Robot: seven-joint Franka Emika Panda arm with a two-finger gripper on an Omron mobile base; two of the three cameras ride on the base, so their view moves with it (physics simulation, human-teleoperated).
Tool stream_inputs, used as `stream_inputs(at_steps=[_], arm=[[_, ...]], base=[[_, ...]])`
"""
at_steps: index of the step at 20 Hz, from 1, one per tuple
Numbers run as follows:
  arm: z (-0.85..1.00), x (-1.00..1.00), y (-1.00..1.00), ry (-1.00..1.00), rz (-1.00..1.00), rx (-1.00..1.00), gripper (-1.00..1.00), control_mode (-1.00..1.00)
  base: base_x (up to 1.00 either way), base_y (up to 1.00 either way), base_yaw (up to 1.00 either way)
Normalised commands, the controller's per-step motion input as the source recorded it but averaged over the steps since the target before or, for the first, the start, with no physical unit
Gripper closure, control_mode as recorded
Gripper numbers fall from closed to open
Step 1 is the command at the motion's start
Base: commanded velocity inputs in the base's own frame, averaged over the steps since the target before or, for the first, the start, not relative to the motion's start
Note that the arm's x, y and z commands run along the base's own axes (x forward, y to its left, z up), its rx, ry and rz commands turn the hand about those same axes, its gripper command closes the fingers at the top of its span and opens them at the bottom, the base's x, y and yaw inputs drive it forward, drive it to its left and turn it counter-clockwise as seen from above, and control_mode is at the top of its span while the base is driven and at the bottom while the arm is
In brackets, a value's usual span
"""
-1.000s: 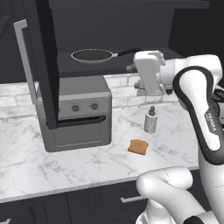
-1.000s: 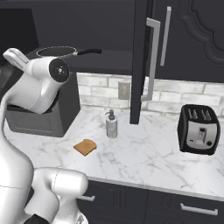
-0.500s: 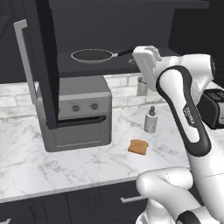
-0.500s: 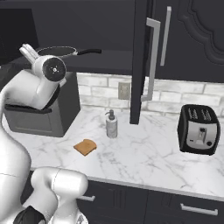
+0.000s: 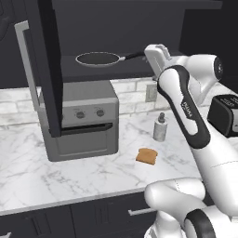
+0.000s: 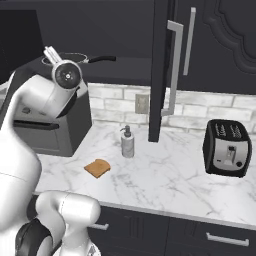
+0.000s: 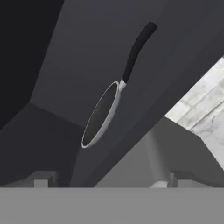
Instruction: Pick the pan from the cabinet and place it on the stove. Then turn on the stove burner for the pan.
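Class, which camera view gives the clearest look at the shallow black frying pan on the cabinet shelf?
The hand view: the shallow black frying pan shows whole there, pale rim and dark handle unobstructed. The left base view shows the pan smaller, its handle end meeting the arm. The right base view shows it partly hidden behind the arm.

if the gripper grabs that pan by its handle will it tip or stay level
The pan would probably dip at the bowl end: its slim handle sticks out to one side of the wide round body. It looks rigid, so no flexing. The smooth thin handle may twist between the fingers of the open gripper.
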Motion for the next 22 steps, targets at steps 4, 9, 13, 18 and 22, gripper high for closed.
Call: stream_inputs(at_steps=[4, 9, 13, 18, 22], arm=[[0.04, 0.36, 0.0, 0.0, -0.11, 0.0, -1.0, -1.0], [0.03, 0.28, 0.0, 0.0, -0.08, 0.0, -1.0, -1.0], [0.03, 0.16, -0.11, 0.0, -0.03, 0.0, -1.0, -1.0], [0.01, 0.11, -0.12, 0.0, 0.0, 0.0, -1.0, -1.0], [0.0, 0.15, -0.01, 0.0, 0.0, 0.0, -1.0, -1.0]], base=[[0.0, 0.0, 0.0], [0.0, 0.0, 0.0], [0.0, 0.0, 0.0], [0.0, 0.0, 0.0], [0.0, 0.0, 0.0]])
